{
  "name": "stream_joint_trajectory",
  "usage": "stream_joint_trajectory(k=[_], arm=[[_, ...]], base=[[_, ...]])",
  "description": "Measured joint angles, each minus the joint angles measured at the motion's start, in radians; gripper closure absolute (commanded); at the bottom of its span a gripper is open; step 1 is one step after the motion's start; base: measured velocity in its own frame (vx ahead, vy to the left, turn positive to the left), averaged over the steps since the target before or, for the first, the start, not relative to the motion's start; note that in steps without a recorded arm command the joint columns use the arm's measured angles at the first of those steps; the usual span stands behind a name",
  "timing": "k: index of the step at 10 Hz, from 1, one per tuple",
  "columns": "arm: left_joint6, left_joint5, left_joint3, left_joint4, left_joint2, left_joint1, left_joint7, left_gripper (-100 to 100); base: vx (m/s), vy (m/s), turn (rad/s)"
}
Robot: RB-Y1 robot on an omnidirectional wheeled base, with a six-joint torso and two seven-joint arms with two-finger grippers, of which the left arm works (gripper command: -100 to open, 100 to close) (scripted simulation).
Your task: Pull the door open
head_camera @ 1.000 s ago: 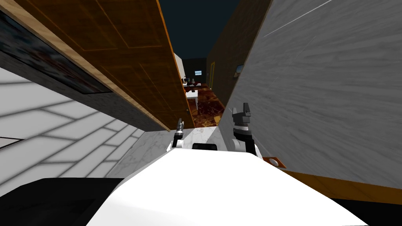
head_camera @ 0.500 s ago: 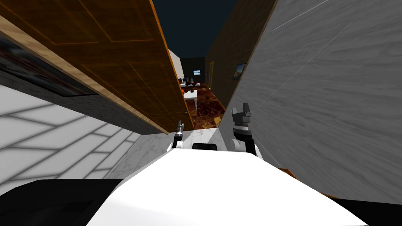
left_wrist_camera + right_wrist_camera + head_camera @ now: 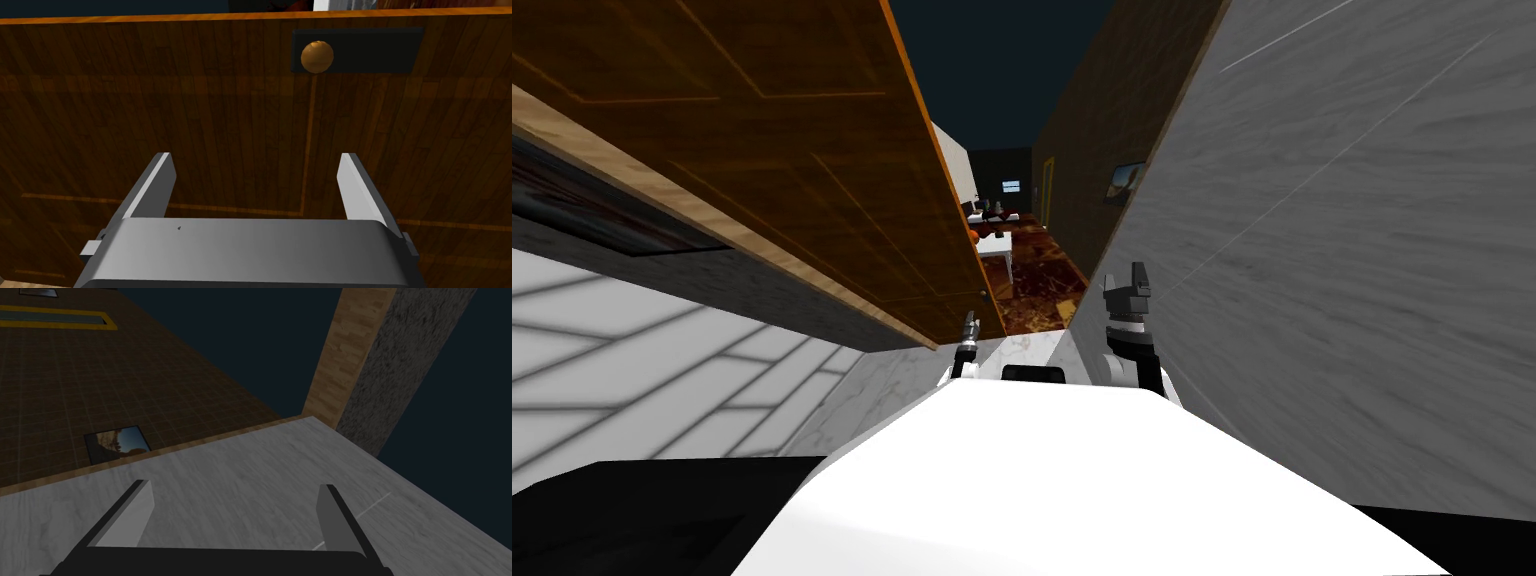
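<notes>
The brown wooden door (image 3: 812,170) stands swung open at the upper left of the head view, its free edge beside the gap to the room beyond. Its round brass knob (image 3: 317,56) sits on a dark plate (image 3: 370,50) near that edge. My left gripper (image 3: 256,156) is open and faces the door's panel. The knob lies ahead of its fingers and off to one side, not between them. From the head, the left gripper (image 3: 969,330) is just below the door's lower corner. My right gripper (image 3: 1127,290) is open and held up beside the grey wall (image 3: 1362,250).
Through the gap, a passage with a dark red patterned floor (image 3: 1037,285) holds a white table (image 3: 997,245). A brown wall (image 3: 1082,160) with a small picture (image 3: 1122,180) lines its right side. White marbled floor (image 3: 912,370) lies at my left.
The whole head view has shifted: the door's free edge now lies further left and the gap looks wider. An orange strip at the lower right has left the view. Both arms keep their pose.
</notes>
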Motion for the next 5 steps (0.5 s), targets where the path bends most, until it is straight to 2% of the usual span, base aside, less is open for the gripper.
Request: stream_joint_trajectory(k=[1,3,5], arm=[[-0.009,0.002,0.003,0.031,0.003,-0.009,0.006,-100],[-0.010,0.003,0.007,0.059,0.003,-0.008,0.013,-100],[-0.019,0.004,0.010,0.087,0.001,-0.012,0.016,-100]], base=[[0.141,0.036,-0.046],[0.123,0.021,-0.021],[0.057,0.010,-0.018]])
